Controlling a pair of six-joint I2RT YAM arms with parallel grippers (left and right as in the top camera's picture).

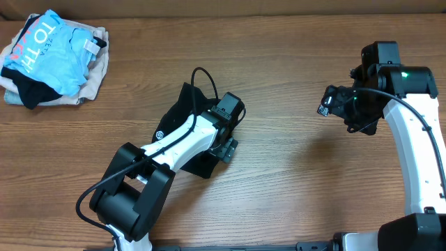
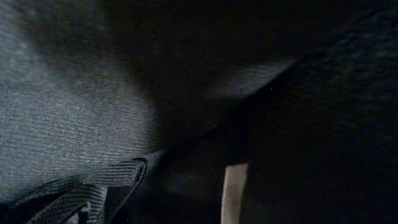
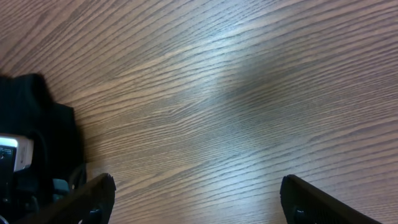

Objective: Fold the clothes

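The black shirt lies bunched in the middle of the table, with its small white logo at its left edge. My left gripper is down on the shirt's right side. The left wrist view is filled with dark fabric, a ribbed collar and a pale label; the fingers do not show there. My right gripper hovers open and empty over bare wood to the right, its fingers wide apart. The shirt also shows at the left of the right wrist view.
A pile of other clothes sits at the far left corner: a light blue garment with lettering on top of a beige one. The wooden table spreads between the two arms.
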